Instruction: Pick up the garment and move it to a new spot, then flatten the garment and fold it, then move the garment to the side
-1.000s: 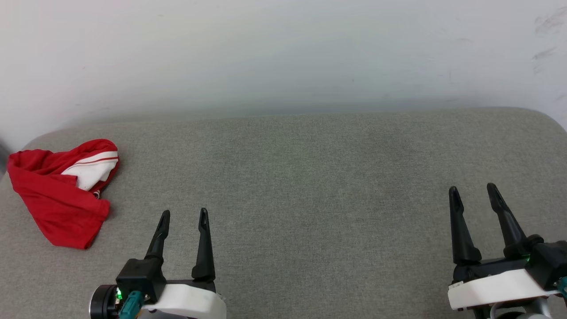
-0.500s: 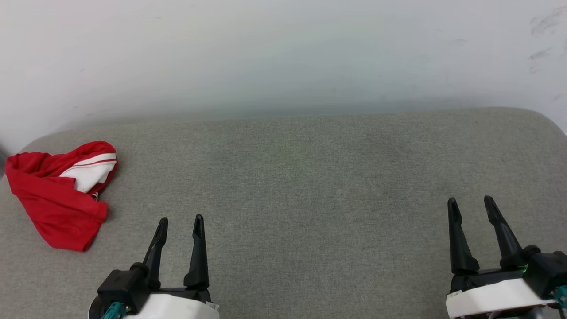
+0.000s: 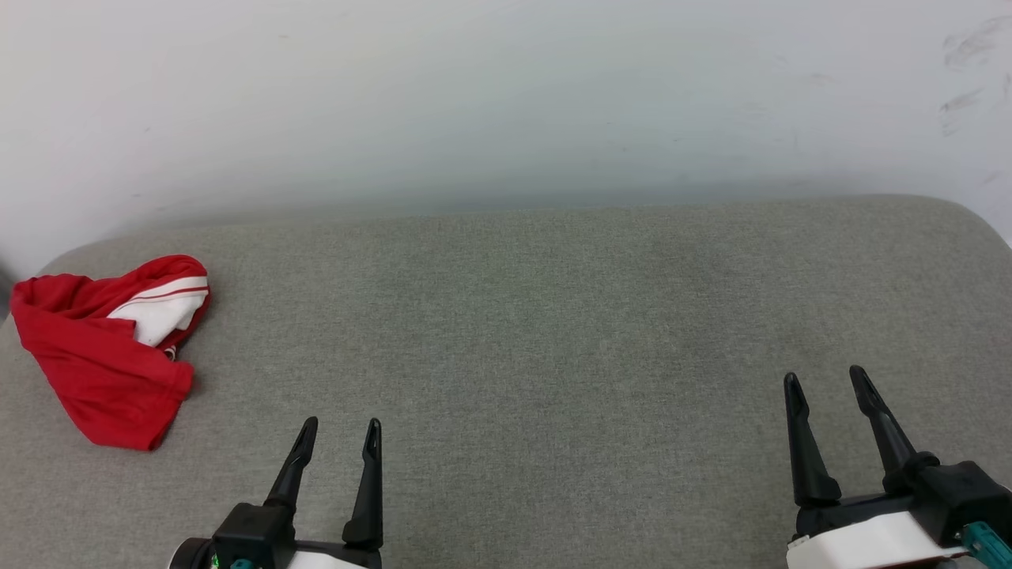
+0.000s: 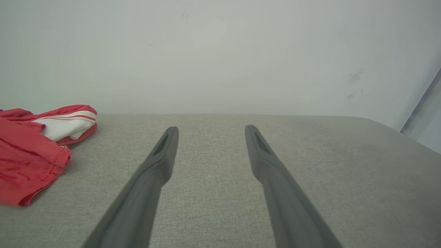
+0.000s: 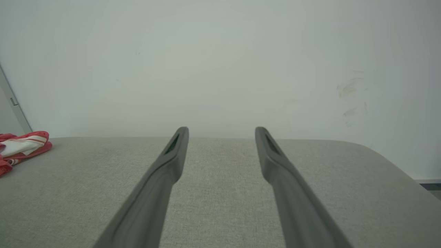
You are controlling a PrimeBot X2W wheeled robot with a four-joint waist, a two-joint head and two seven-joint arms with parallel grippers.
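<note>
The garment (image 3: 103,356), red with a white striped sleeve showing, lies crumpled at the far left of the grey cushioned surface (image 3: 538,316). It also appears at the left edge of the left wrist view as the garment (image 4: 31,148) and small in the right wrist view as the garment (image 5: 20,146). My left gripper (image 3: 340,431) hovers open near the front edge, to the right of the garment and apart from it. My right gripper (image 3: 822,382) stands open at the lower right, with nothing between its fingers.
A pale wall (image 3: 506,95) rises right behind the grey surface. The surface's rounded corners curve off at the far left and at the far right (image 3: 972,217). A grey panel edge (image 4: 423,117) shows beside the wall in the left wrist view.
Both grippers have drawn back toward the bottom of the head view, still open. The garment has not moved on the surface.
</note>
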